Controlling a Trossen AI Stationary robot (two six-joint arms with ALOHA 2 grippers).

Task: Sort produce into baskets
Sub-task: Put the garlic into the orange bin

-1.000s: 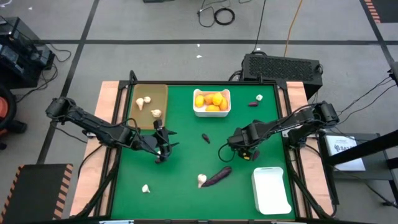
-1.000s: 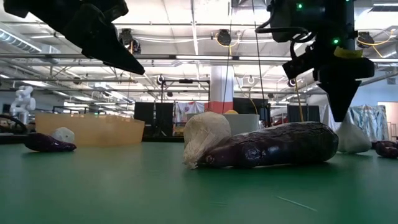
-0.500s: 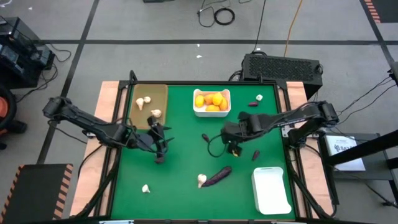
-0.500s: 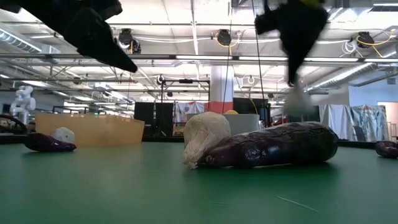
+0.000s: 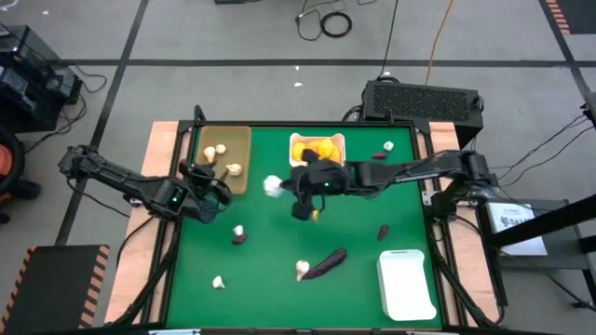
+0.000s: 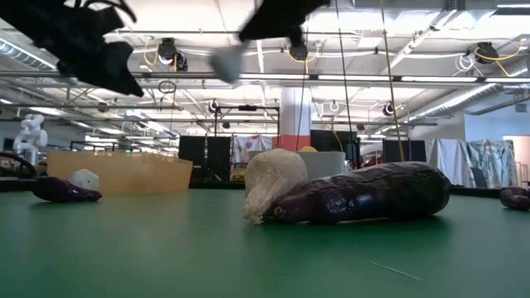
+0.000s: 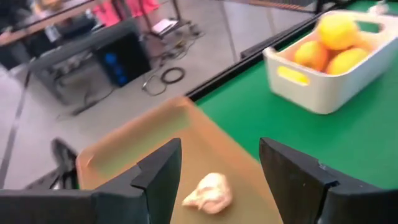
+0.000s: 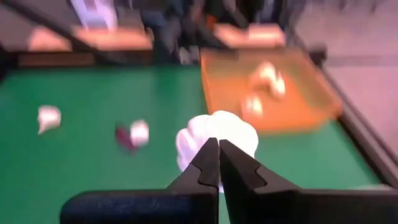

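Right tool (image 5: 277, 187) swung from right of table centre across to just beside the tan tray (image 5: 244, 149), now pinched on a white garlic (image 5: 272, 186). Left tool (image 5: 216, 186) pulled back from mid-table to the tray's near edge, uncovering a garlic (image 5: 238, 230) and purple piece (image 5: 241, 238).

Three baskets (image 5: 226, 156), at least seven garlic bulbs (image 5: 273, 185)

Looking straight down from high above on the whole green felt table (image 5: 279, 251). Level at tabletop height, close behind the long dark purple eggplant (image 6: 364, 194), also seen overhead. Wrist views facing the flat tan tray (image 7: 205, 152).
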